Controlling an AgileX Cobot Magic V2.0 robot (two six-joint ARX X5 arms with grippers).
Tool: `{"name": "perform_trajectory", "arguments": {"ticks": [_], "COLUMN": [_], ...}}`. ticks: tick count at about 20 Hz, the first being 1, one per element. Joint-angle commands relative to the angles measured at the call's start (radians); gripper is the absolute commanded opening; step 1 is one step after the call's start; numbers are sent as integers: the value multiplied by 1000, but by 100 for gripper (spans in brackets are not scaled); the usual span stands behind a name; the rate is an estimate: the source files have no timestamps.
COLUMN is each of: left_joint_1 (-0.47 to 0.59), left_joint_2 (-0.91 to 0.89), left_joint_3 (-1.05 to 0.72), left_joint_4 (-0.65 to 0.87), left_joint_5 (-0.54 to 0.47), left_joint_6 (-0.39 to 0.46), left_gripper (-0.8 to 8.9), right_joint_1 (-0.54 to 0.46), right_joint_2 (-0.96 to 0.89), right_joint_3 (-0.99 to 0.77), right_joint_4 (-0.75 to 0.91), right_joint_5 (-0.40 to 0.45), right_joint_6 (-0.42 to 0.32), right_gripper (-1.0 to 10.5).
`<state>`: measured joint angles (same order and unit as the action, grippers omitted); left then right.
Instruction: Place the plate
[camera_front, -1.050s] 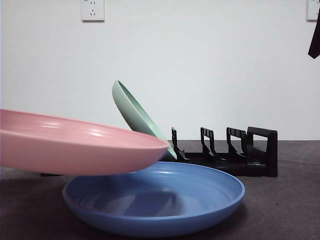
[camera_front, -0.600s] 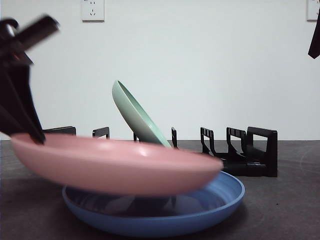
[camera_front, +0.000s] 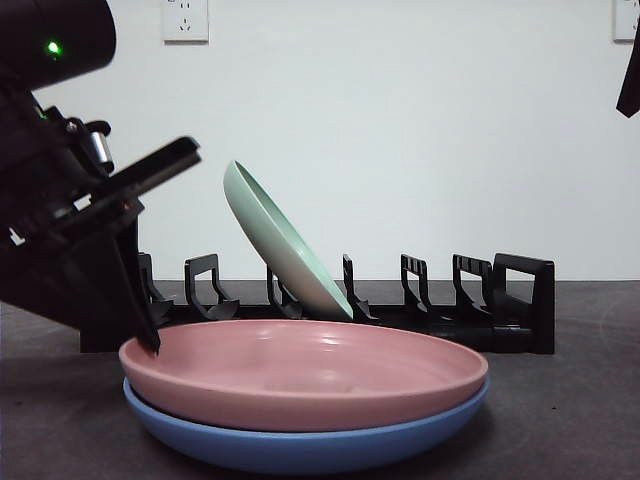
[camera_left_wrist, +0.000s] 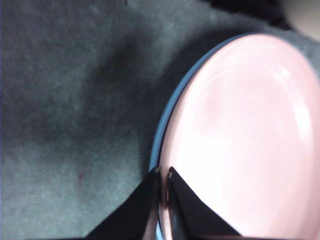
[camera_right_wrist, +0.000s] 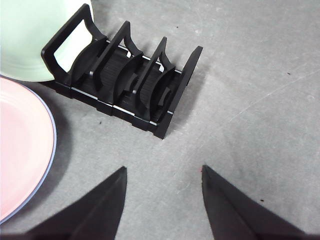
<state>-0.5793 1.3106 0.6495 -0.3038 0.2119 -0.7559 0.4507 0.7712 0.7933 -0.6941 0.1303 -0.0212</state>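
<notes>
Front view has the pink plate sitting nested right on top of the blue plate, both flat on the dark table. Only a thin blue rim shows under the pink one all the way around. The left gripper comes in big and dark from the left side, angled down, its tip on the pink plate's left edge.

Left wrist view is clearer on the grip: the 2 black jaws of the left gripper are nearly together, pinching the pink plate's rim between them, so it's clamped on that plate. You can see a sliver of the blue plate peeking out along the edge.

Behind the stack there's a black dish rack with a pale green plate leaning tilted in one of its slots.

Right wrist view shows the right gripper with its jaws spread wide, hovering over bare table, nothing in it. It's near one end of the dish rack, apart from it. In the front view it's just a black tip at the top right corner.
</notes>
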Motion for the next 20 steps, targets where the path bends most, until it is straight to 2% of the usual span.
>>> {"name": "perform_trajectory", "arguments": {"ticks": [1, 3, 5, 7, 11, 14, 20], "left_joint_1": [-15, -18, -18, -18, -17, -10, 53], "left_joint_2": [20, 16, 10, -8, -91, -188, -452], "left_joint_3": [8, 8, 8, 11, 32, 75, 98], "left_joint_4": [13, 10, 3, -23, -116, -213, -361], "left_joint_5": [2, 2, 3, 6, 7, 6, 6], "left_joint_6": [-16, -17, -24, -24, -15, 65, 256], "left_gripper": [25, 69, 184, 260, 304, 317, 312], "right_joint_1": [4, 4, 4, 4, 4, 5, 5], "right_joint_2": [5, 5, 5, 5, 5, 5, 5], "right_joint_3": [5, 5, 5, 5, 5, 5, 5], "right_joint_4": [0, -6, -14, -17, -17, -16, -16], "right_joint_5": [2, 2, 2, 2, 1, -9, -115], "right_joint_6": [6, 6, 6, 6, 7, 10, 44], "right_gripper": [237, 236, 237, 237, 237, 237, 237]}}
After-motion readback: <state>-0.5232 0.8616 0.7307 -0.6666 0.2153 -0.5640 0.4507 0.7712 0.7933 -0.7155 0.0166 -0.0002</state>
